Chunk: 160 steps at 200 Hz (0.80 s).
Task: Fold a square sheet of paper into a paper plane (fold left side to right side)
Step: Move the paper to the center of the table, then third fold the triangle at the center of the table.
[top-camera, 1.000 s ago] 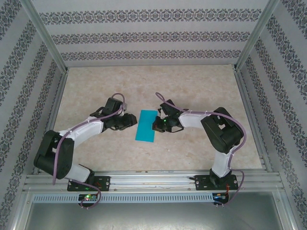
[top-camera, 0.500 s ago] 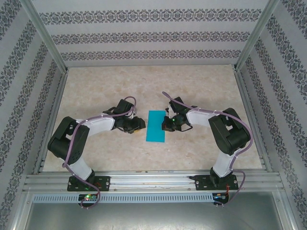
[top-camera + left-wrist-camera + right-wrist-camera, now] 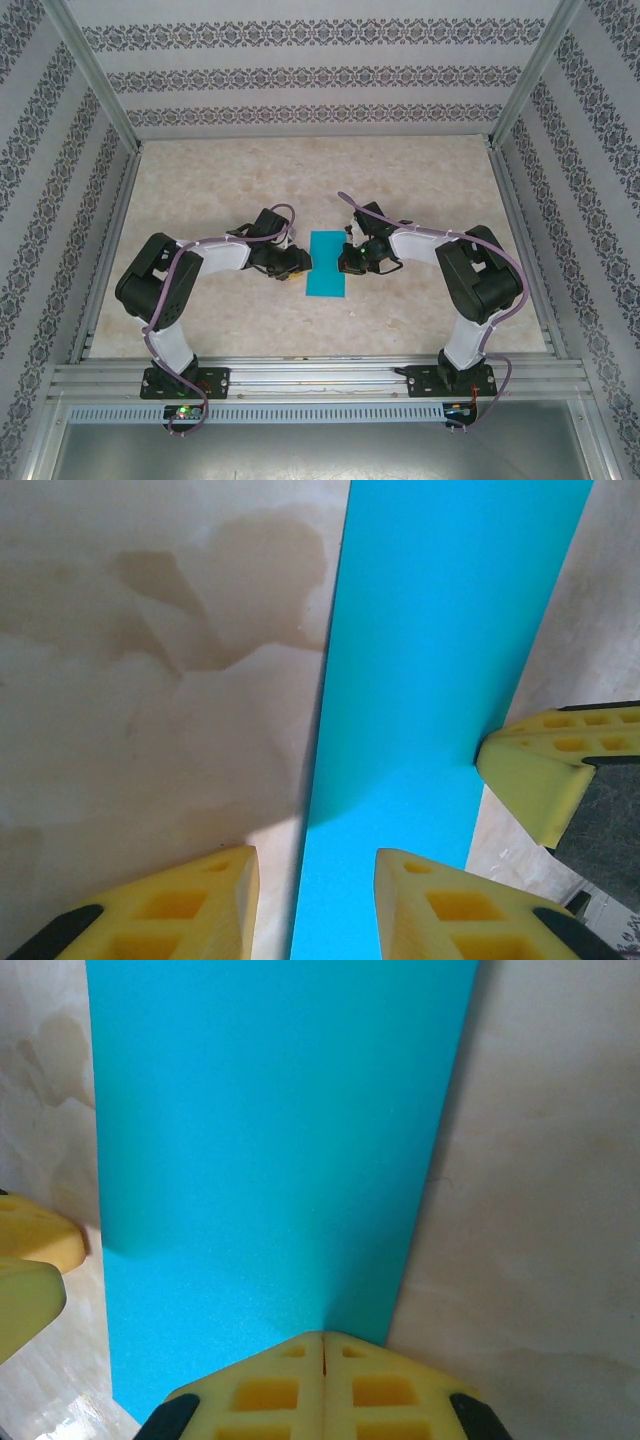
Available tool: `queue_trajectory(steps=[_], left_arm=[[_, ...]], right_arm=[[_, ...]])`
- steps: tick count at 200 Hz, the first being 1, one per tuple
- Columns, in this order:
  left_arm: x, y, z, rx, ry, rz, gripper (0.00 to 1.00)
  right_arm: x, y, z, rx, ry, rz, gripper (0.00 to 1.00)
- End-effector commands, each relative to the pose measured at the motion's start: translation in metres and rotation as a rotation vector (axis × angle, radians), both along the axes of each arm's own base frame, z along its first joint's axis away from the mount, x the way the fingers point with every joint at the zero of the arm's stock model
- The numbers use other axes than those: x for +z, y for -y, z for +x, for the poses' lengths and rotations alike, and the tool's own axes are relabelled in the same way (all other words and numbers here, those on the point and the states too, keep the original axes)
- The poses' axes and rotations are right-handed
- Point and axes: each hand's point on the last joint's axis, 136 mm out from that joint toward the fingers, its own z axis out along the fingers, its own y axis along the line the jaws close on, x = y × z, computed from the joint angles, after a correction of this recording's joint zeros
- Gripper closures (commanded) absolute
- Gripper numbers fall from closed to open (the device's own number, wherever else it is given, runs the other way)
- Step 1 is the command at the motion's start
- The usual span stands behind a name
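Observation:
The turquoise sheet of paper (image 3: 326, 263) lies flat on the table as a narrow rectangle, long side running away from me; no paper plane is in view. My left gripper (image 3: 296, 262) is low at its left edge, open, with that edge (image 3: 430, 680) lying under the gap between the yellow fingertips of the left gripper (image 3: 312, 865). My right gripper (image 3: 349, 262) is shut, its joined tips (image 3: 323, 1338) resting on the paper (image 3: 270, 1140) close to its right edge. Nothing is held between either pair of fingers.
The beige marbled table (image 3: 300, 180) stretches around the paper. Patterned walls and metal frame posts (image 3: 100, 100) enclose it on three sides. The right gripper's yellow fingers (image 3: 535, 780) show in the left wrist view, the left one's fingers (image 3: 30, 1260) in the right wrist view.
The paper and my right gripper shifted right and straightened a second ago, then stayed still. My left gripper has followed to the right, up to the paper's left edge.

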Motion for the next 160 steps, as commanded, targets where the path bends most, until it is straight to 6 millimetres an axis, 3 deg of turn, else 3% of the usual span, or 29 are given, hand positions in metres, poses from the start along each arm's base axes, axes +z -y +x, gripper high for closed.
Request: queue_trajectory(steps=[1, 160], left_arm=[[0.006, 0.012, 0.006, -0.013, 0.015, -0.034, 0.64], [0.004, 0.028, -0.002, -0.046, -0.01, -0.104, 0.66]], right_arm=[[-0.011, 0.014, -0.014, 0.003, -0.044, -0.05, 1.0], [-0.013, 0.014, -0.014, 0.0, -0.046, -0.053, 1.0]])
